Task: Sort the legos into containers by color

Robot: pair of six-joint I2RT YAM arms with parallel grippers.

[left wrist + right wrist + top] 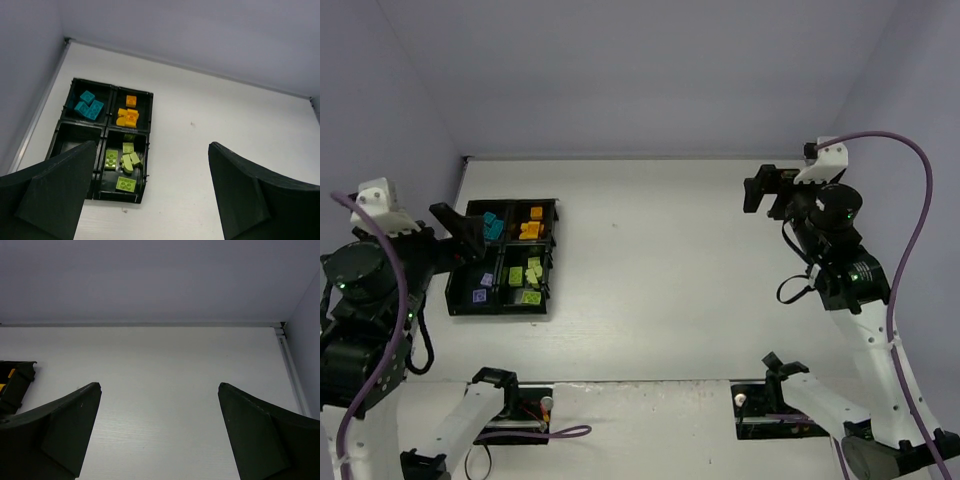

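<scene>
Both arms are raised, the left gripper (pixel 152 145) and right gripper (pixel 159 386) spread wide, holding nothing.

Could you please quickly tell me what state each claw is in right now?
Left claw: open, holding nothing.
Right claw: open, holding nothing.

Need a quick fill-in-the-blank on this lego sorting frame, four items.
1. The tray has ____ compartments.
2. Diagonally across from the orange bricks lie the ____ bricks.
3. The fullest compartment holds ____ bricks.
4. The left fingers and right fingers both stand ____, holding nothing.
Missing words: four; purple; green; open.
</scene>
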